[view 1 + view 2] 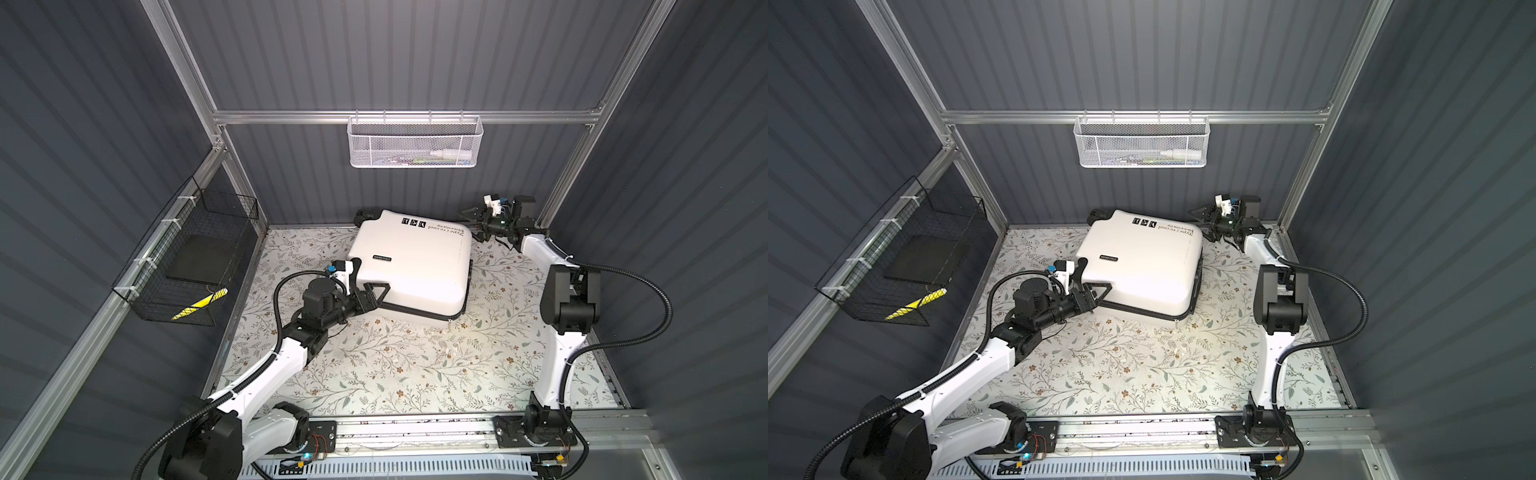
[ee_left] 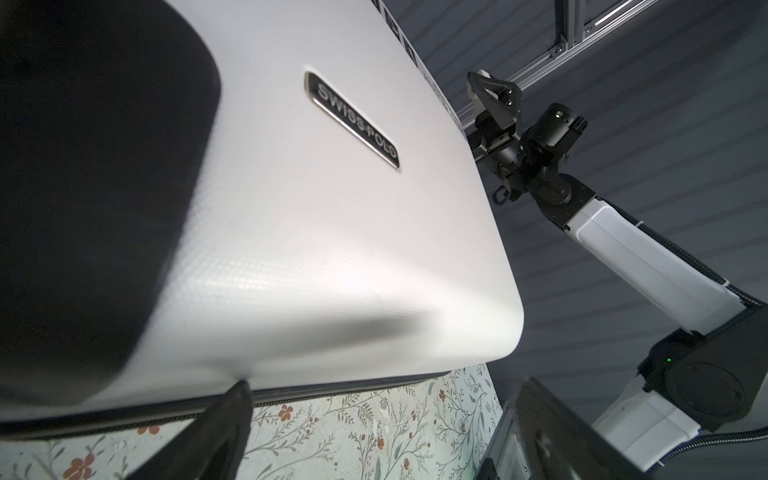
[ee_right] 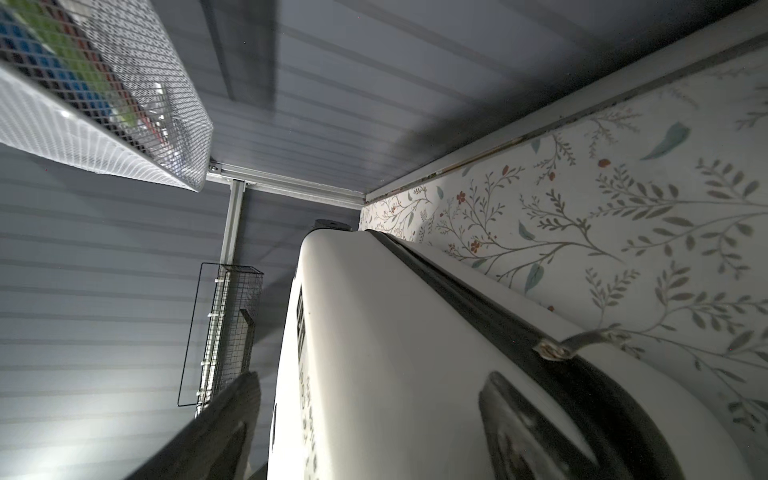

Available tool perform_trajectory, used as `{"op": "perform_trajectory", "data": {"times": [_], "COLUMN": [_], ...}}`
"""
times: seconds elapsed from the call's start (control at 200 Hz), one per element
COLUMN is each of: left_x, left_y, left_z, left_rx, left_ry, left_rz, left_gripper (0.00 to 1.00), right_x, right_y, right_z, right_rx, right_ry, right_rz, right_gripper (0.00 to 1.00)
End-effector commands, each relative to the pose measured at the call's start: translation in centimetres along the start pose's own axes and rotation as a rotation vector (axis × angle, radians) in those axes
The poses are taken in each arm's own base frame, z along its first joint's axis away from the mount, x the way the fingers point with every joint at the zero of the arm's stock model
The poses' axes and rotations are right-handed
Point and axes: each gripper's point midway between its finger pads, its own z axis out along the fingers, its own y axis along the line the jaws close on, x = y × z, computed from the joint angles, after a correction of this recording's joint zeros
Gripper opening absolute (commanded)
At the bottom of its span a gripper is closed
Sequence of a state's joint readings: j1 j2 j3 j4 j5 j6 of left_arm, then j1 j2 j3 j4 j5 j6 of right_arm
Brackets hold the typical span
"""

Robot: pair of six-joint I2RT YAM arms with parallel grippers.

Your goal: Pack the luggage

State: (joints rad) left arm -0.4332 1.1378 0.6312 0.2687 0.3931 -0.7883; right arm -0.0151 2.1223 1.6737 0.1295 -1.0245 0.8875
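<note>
The luggage point(image 1: 415, 266) point(image 1: 1142, 266) is a white hard-shell suitcase lying flat and closed at the back of the floral mat, with black wheels toward the left wall. My left gripper point(image 1: 372, 276) is open at the case's front left corner. One of its fingers point(image 2: 83, 187) lies over the shell and the other point(image 2: 216, 428) sits below the black zipper seam. At the case's back right corner my right gripper point(image 1: 468, 226) is open, its fingers point(image 3: 216, 432) on either side of the shell's rounded corner. A zipper pull point(image 3: 582, 340) hangs at the seam.
A white mesh basket point(image 1: 415, 143) with a small bottle and other items hangs on the back rail. On the left wall hangs a black wire basket point(image 1: 187, 266) holding a dark pad and a yellow-black striped piece. The rear wall is close behind the case. The floral mat point(image 1: 395, 365) stretches toward me.
</note>
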Motion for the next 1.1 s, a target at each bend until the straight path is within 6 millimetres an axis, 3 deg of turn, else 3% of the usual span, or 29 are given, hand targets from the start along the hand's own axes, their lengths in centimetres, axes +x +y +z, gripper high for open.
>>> {"op": "perform_trajectory", "data": {"times": [0.0, 0.33, 0.53, 0.705, 0.9, 1.096], "left_x": [-3.7, -6.1, -6.6, -6.3, -6.3, -8.1], "left_y": [-2.3, -3.5, -4.0, -4.7, -4.6, -4.3], "left_z": [0.1, 0.1, 0.2, -0.2, -0.8, -2.0], "left_rx": [0.034, 0.031, 0.031, 0.042, 0.030, -0.009], "left_ry": [-0.097, -0.084, -0.053, -0.025, -0.002, -0.040], "left_rz": [0.096, 0.182, 0.226, 0.267, 0.298, 0.313], "left_gripper": [1.00, 1.00, 1.00, 1.00, 1.00, 1.00], "right_x": [4.9, 12.9, 19.7, 25.1, 27.0, 26.4], "right_y": [3.3, 3.5, 4.3, 5.3, 5.6, 4.2], "right_z": [1.4, 2.4, 3.1, 1.9, -1.2, -4.1], "right_rx": [-0.106, -0.163, -0.189, -0.194, -0.148, 0.084], "right_ry": [0.135, 0.183, 0.238, 0.256, 0.217, 0.143], "right_rz": [0.024, 0.048, 0.042, 0.022, -0.015, -0.118], "right_gripper": [0.83, 0.80, 0.77, 0.77, 0.78, 0.89]}}
